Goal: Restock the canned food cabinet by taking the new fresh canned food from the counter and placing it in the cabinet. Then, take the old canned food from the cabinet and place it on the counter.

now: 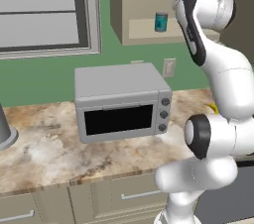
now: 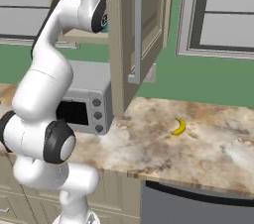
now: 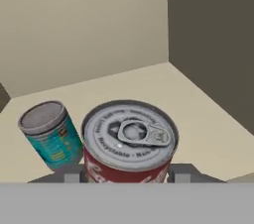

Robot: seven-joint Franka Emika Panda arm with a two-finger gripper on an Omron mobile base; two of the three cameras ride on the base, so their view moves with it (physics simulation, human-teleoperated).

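Cabinet shelf (image 3: pixel 149 84), 2 cans: red can (image 3: pixel 130 141) pinched between my fingers (image 3: pixel 182 173); teal can (image 3: pixel 51 134) beside it, toward the shelf's back wall.

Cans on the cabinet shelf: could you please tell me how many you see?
2: a teal can standing on the shelf, and a red can beside it, between the pincer's fingertips.

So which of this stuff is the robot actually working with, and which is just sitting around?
Working with:
- teal can on the cabinet shelf
- red-labelled can, between the gripper fingers
- cabinet
- counter

Sitting around:
- toaster oven
- banana
- windows
- drawers
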